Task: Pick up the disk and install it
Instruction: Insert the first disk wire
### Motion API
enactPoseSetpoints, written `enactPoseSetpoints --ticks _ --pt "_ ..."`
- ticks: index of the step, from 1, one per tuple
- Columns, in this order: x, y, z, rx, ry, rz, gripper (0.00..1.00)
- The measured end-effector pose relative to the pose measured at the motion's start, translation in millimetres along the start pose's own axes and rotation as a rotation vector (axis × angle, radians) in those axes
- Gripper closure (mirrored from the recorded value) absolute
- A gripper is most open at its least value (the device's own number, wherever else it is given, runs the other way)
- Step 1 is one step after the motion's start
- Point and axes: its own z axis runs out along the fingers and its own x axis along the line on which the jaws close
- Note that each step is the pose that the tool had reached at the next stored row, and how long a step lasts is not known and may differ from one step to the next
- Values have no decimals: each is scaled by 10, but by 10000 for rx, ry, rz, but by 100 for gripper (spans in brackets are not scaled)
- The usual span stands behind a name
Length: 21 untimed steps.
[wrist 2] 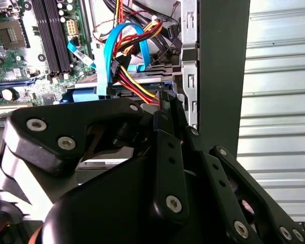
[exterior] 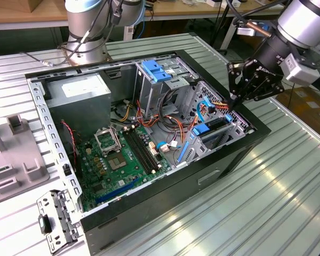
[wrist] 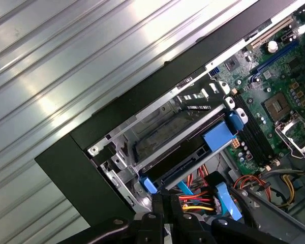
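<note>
The end effector (exterior: 236,98) hung at the right rim of the open case (exterior: 245,144) on the bench (exterior: 288,181), its tips down among the cables (exterior: 216,104) above the drive cage (exterior: 216,133). In both wrist views its fingers (wrist 2: 168,109) looked drawn close together with a cable connector between them, their tips at the bundle of red, yellow and blue wires. The disk (wrist: 185,160) appeared to sit already in the cage, edge-on in its slot between blue rails, with a blue tab (wrist: 217,135) at one end; how fully it was seated could not be judged. The likely trouble was the wiring: the tips held one of the cables, so a small move could probably snag a wire, pull a connector loose or drag the bundle across the disk. The metal cage wall and the case rim also lay just beside the fingers, so a sideways move might knock them against the frame. Farther left, the motherboard (exterior: 122,154) lay well clear.
</note>
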Motion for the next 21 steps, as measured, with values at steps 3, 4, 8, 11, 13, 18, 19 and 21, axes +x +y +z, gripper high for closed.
enactPoseSetpoints --ticks 3,4,8,11,13,18,19,21 --pt "-22 17 8 -1 0 0 83" --pt "-38 31 18 1 0 0 83" --pt "-81 67 54 0 1 1 83" --pt "-95 83 90 0 0 2 83" --pt "-101 89 103 0 1 2 83" --pt "-116 106 140 0 1 7 83" --pt "-115 107 149 2 0 9 83" --pt "-115 109 163 2 2 26 83"
